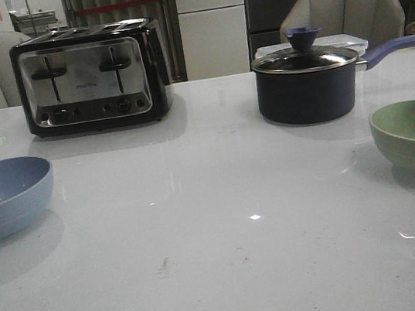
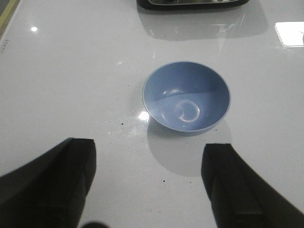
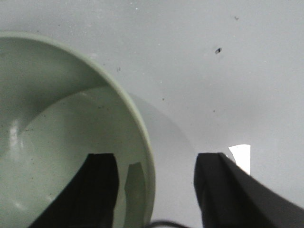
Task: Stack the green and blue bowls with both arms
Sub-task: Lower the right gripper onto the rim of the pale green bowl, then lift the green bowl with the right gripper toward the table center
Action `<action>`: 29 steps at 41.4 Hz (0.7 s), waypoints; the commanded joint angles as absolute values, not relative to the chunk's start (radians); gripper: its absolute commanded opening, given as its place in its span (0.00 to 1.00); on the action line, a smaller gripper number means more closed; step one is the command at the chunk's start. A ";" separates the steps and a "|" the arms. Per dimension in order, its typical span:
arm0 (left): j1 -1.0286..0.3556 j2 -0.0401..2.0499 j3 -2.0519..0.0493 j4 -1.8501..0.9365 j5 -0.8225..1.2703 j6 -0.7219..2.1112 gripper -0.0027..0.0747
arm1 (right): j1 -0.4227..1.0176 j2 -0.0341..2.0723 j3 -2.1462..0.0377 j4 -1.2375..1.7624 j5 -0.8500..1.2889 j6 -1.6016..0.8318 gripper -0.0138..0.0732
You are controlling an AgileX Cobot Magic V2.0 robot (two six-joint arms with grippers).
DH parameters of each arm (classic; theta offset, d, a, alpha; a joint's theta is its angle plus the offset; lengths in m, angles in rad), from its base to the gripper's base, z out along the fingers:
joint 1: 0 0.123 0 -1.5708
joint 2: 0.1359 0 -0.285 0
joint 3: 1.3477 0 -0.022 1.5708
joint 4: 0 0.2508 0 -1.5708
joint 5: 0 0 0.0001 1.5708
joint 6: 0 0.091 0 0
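Both bowls, blue (image 2: 186, 97) and green (image 3: 61, 142), sit empty; left gripper (image 2: 149, 185) and right gripper (image 3: 154, 190) spread apart.

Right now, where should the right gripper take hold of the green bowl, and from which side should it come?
Grip the rim wall of the green bowl, coming down from above. The bowl sits upright, open and empty, with no handle, so its thin rim is the only graspable edge. The right gripper is open and already straddles that rim, one finger inside and one outside.

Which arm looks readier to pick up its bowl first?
The right. The right gripper is open astride the green bowl rim, one finger inside. The left gripper is open too, but short of the blue bowl.
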State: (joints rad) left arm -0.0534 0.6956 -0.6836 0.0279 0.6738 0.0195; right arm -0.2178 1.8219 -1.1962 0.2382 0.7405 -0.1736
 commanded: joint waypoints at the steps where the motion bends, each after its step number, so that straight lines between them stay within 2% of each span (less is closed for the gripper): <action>1: -0.061 0.699 -0.714 0.028 0.597 0.016 0.72 | -0.225 1.783 -1.232 0.253 0.720 -0.186 0.55; 3: -0.061 0.699 -0.714 0.028 0.597 0.016 0.72 | -0.225 1.784 -1.232 0.253 0.720 -0.186 0.48; 8: -0.061 0.699 -0.714 0.028 0.597 0.016 0.72 | -0.225 1.785 -1.232 0.253 0.720 -0.186 0.36; 15: -0.061 0.699 -0.714 0.028 0.597 0.016 0.72 | -0.225 1.785 -1.232 0.253 0.729 -0.186 0.26; 23: -0.061 0.699 -0.714 0.028 0.597 0.016 0.72 | -0.184 1.743 -1.260 0.264 0.792 -0.235 0.24; 29: -0.061 0.699 -0.714 0.028 0.597 0.016 0.72 | -0.058 1.686 -1.314 0.267 0.824 -0.238 0.24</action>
State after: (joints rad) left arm -0.0534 0.6956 -0.6836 0.0279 0.6738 0.0195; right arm -0.1299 1.7746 -1.2534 0.2406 0.8184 -0.2197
